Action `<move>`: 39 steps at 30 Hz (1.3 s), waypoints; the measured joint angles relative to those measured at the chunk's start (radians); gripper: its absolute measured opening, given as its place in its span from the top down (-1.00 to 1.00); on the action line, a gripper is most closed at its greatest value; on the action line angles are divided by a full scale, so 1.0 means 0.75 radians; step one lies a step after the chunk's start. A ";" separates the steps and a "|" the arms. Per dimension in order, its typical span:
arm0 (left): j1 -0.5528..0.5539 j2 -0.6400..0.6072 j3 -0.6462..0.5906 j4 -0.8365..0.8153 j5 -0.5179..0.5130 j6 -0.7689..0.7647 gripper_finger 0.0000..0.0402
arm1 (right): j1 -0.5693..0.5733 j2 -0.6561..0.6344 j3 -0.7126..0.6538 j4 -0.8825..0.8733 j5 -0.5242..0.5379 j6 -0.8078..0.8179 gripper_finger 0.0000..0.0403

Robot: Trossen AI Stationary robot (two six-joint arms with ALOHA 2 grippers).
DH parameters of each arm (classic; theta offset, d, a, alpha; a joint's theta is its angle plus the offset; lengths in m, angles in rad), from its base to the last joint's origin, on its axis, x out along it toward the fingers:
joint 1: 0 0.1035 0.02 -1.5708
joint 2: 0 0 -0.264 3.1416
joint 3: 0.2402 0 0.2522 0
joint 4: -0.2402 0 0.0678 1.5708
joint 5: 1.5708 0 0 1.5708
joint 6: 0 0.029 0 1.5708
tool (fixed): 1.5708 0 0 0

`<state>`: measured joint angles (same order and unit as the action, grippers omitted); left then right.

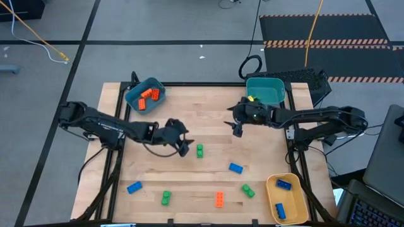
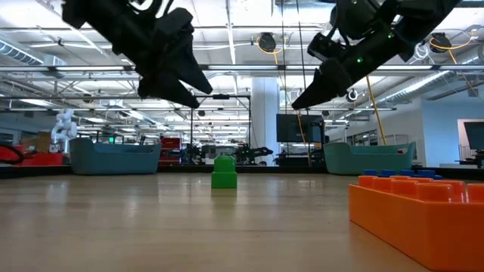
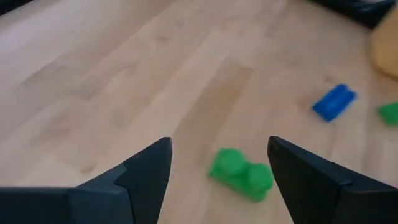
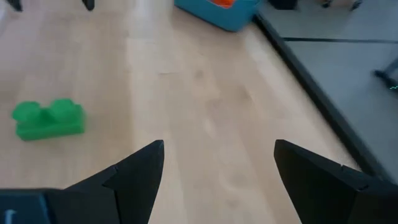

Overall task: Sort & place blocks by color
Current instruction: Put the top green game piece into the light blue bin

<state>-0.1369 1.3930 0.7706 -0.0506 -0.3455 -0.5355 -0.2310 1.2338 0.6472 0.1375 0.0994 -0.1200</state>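
A: How are the two arms posed?

B: The left arm is stretched across the wooden surface (image 1: 158, 183) toward its middle, with the left hand (image 1: 182, 148) held above the wood, tilted down, just beside a green block (image 1: 199, 150). The right arm is reached in from the far right corner, and the right hand (image 1: 238, 130) is raised in the air near the teal bin (image 1: 265, 90).

A: And the fingers?

B: On both hands they are seen spread apart, and nothing is held or touched. In the left wrist view the green block (image 3: 241, 173) is seen lying on the wood between the spread fingers, farther off.

A: Where are the blocks found?

B: Orange ones (image 1: 148, 96) are gathered in the blue bin (image 1: 134, 98); blue ones (image 1: 282, 197) lie in the yellow bin (image 1: 270, 192). Scattered on the surface are a blue block (image 1: 235, 168), another blue (image 1: 134, 187), two more green (image 1: 166, 198) (image 1: 247, 190), and an orange one (image 1: 219, 199).
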 joint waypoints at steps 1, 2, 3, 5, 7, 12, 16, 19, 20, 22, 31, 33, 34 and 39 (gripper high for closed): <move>-0.011 0.000 -0.033 0.075 0.000 0.018 -0.33 | 0.005 0.017 0.000 0.015 -0.005 0.007 -0.48; -0.019 0.000 -0.067 0.155 0.001 0.032 -0.33 | 0.011 0.032 0.000 0.033 -0.008 0.009 -0.48; -0.025 0.000 -0.097 0.235 0.000 0.049 -0.33 | 0.015 0.045 0.000 0.055 -0.011 0.008 -0.48; -0.036 0.000 -0.152 0.379 0.001 0.083 -0.33 | 0.023 0.071 0.000 0.107 -0.038 0.007 -0.48; -0.045 0.000 -0.192 0.473 0.004 0.108 -0.33 | 0.031 0.093 0.000 0.149 -0.079 0.007 -0.48; -0.050 0.000 -0.211 0.488 0.006 0.112 -0.33 | 0.043 0.113 0.000 0.209 -0.105 -0.007 -0.48; -0.050 0.020 -0.211 0.506 -0.057 0.125 -0.33 | 0.043 0.114 0.000 0.201 -0.105 -0.010 -0.48; -0.047 0.046 -0.212 0.557 -0.121 0.186 -0.33 | 0.043 0.113 0.000 0.200 -0.105 -0.023 -0.48; -0.042 0.060 -0.211 0.601 -0.121 0.204 -0.33 | 0.043 0.113 0.000 0.201 -0.105 -0.023 -0.48; -0.041 0.081 -0.209 0.631 -0.109 0.215 -0.33 | 0.044 0.113 0.000 0.200 -0.105 -0.023 -0.48; -0.038 0.090 -0.210 0.634 -0.086 0.229 -0.33 | 0.044 0.113 0.000 0.230 -0.105 -0.019 -0.48; -0.035 0.091 -0.210 0.627 -0.086 0.254 -0.33 | 0.044 0.113 0.000 0.227 -0.106 0.001 -0.48; -0.035 0.091 -0.210 0.628 -0.086 0.264 -0.33 | 0.044 0.113 0.000 0.223 -0.108 0.004 -0.48; -0.035 0.091 -0.210 0.636 -0.086 0.248 -0.33 | 0.048 0.114 0.000 0.228 -0.139 0.020 -0.48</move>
<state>-0.1631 1.4609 0.6128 0.4266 -0.4099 -0.3498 -0.1951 1.3191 0.6472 0.3083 -0.0048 -0.1053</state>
